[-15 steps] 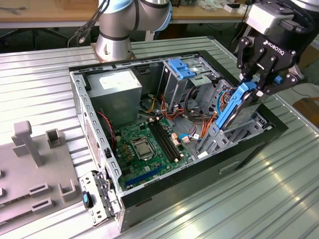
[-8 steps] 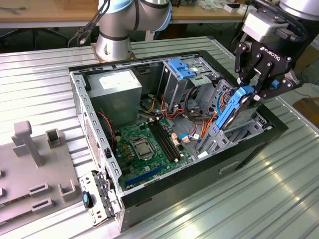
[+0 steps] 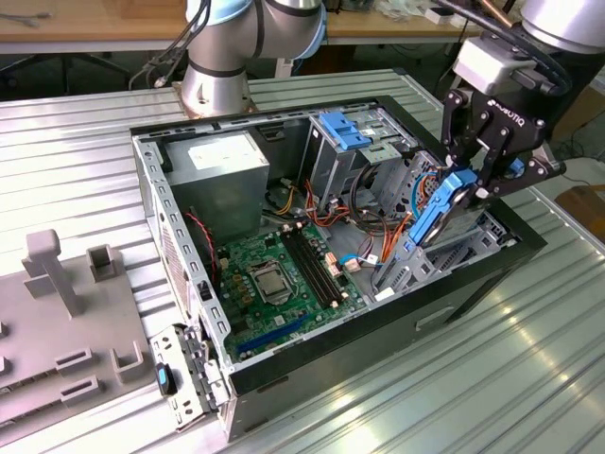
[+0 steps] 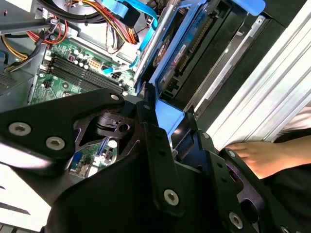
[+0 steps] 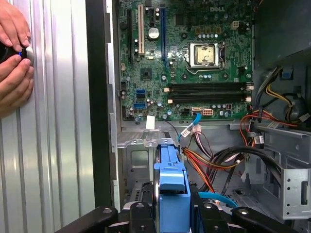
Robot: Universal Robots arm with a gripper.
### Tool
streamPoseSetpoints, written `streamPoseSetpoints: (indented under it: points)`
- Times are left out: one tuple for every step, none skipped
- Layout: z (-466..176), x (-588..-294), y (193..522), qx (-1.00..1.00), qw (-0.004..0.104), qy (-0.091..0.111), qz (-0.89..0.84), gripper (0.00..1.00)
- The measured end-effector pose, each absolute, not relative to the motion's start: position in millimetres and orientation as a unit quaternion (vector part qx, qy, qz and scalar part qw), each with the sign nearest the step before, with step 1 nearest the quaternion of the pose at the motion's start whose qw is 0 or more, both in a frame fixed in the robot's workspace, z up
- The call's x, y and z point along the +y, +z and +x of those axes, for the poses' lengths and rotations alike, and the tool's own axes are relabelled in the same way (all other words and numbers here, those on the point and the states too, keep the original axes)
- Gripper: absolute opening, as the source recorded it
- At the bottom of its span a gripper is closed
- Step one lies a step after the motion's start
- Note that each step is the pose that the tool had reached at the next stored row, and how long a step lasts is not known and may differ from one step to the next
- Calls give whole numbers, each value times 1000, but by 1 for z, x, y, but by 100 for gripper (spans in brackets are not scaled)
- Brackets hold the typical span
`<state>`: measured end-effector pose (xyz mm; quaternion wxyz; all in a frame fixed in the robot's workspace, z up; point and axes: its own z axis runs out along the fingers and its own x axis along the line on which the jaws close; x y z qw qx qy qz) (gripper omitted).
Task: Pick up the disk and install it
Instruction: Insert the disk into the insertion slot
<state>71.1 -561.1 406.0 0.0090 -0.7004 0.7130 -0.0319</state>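
Gripper (image 3: 470, 184) pinching the disk (image 3: 437, 213) by its blue rails, tilted on edge just above the drive bay (image 3: 452, 257). Install step under way, I'd say; seating needs rails square to the bay.

There is one open computer case (image 3: 425, 312), one green board (image 3: 274, 274) in it, one grey power box (image 3: 222, 175), one disk (image 3: 433, 222) with blue sides, one black gripper (image 3: 468, 187), two robot arms (image 3: 217, 80) and two hands (image 5: 10, 26) (image 5: 14, 85).
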Motion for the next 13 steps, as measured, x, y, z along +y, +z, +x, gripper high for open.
streamPoseSetpoints:
  points:
    - [71, -561, 403, 713, 9, -32, -700, 37]
    - [71, -561, 402, 713, 9, -32, -700, 37]
    - [71, -562, 402, 713, 9, -32, -700, 37]
    - [71, -562, 402, 713, 9, -32, -700, 37]
    - [71, -562, 402, 713, 9, -32, -700, 37]
    - [71, -562, 402, 713, 9, -32, -700, 37]
    - [71, -562, 402, 713, 9, -32, -700, 37]
    - [71, -562, 402, 713, 9, -32, -700, 37]
    - [71, -562, 402, 713, 9, -32, -700, 37]
    - [71, -562, 400, 713, 9, -32, -700, 37]
    - [71, -562, 398, 713, 9, -32, -700, 37]
    - [71, -562, 397, 713, 10, -33, -700, 37]
    - [71, -562, 396, 713, 10, -33, -700, 37]
